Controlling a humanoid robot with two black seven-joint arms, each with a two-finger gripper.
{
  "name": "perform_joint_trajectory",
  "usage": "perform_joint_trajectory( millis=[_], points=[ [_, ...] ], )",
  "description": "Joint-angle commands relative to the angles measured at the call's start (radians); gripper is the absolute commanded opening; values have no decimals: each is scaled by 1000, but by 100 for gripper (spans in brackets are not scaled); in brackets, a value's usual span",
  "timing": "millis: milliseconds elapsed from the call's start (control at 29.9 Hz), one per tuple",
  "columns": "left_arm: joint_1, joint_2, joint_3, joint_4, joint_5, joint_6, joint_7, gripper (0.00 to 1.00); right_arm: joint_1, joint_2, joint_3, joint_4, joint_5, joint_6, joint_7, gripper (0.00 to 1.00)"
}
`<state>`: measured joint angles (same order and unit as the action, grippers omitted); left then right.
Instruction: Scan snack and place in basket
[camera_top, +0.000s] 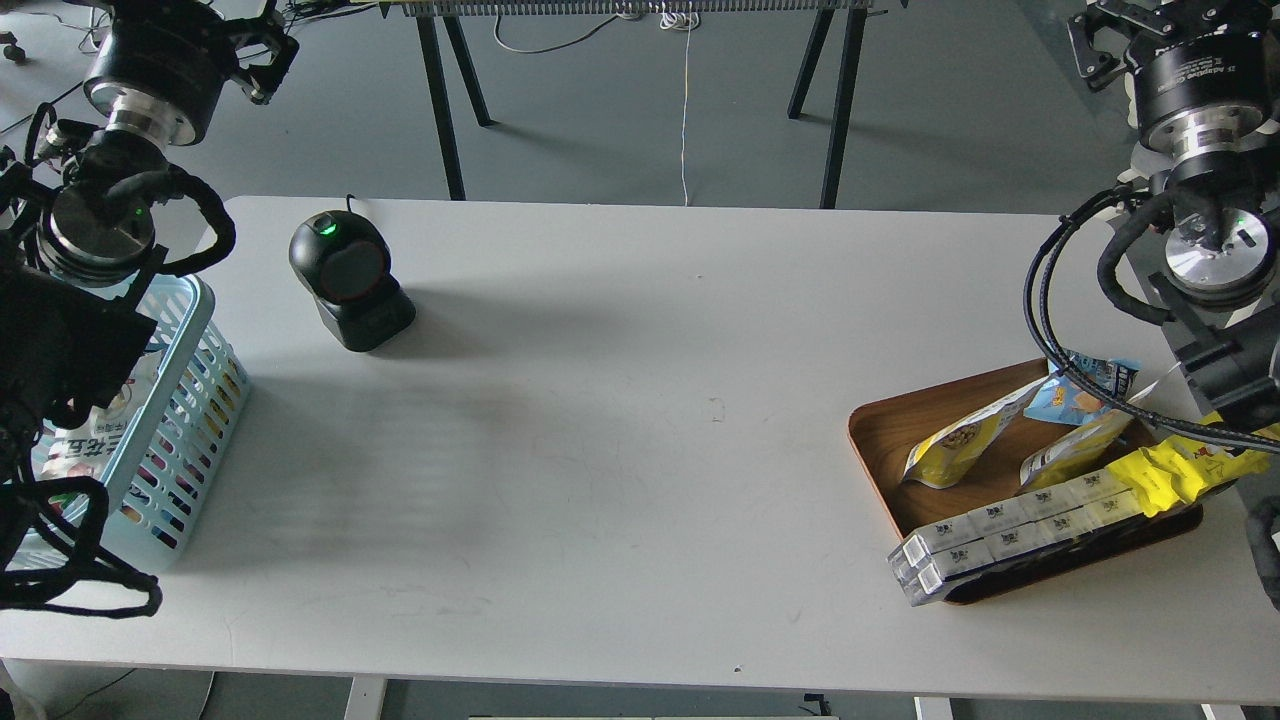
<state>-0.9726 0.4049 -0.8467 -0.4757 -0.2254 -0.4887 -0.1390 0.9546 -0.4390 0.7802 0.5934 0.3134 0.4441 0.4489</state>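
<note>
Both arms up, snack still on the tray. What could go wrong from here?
1. The snack leans against a second yellow pouch and the blue packet; the right gripper may grab the wrong one.
2. The clear boxes overhang the wooden tray and could be knocked off.
3. The basket sits partly under the left arm, so the drop may snag.

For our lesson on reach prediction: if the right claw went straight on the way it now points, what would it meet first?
Nothing close: the right claw points left, beyond the table's far edge, over grey floor. Black trestle legs lie that way; depth unclear.
</note>
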Motion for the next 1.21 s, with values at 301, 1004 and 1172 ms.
perform_joint_trajectory(
  millis=[301,1004,1172],
  points=[
    [-11,2,0,-83,-2,0,-1,100,346,-96,-468,32,-129,45,31,99],
    [60,8,-6,-187,1,0,-4,100,904,-121,-1194,603,-923,-48,40,99],
    [63,34,-8,-187,1,0,-5,100,992,-126,-1341,767,-1282,-134,40,99]
  ],
)
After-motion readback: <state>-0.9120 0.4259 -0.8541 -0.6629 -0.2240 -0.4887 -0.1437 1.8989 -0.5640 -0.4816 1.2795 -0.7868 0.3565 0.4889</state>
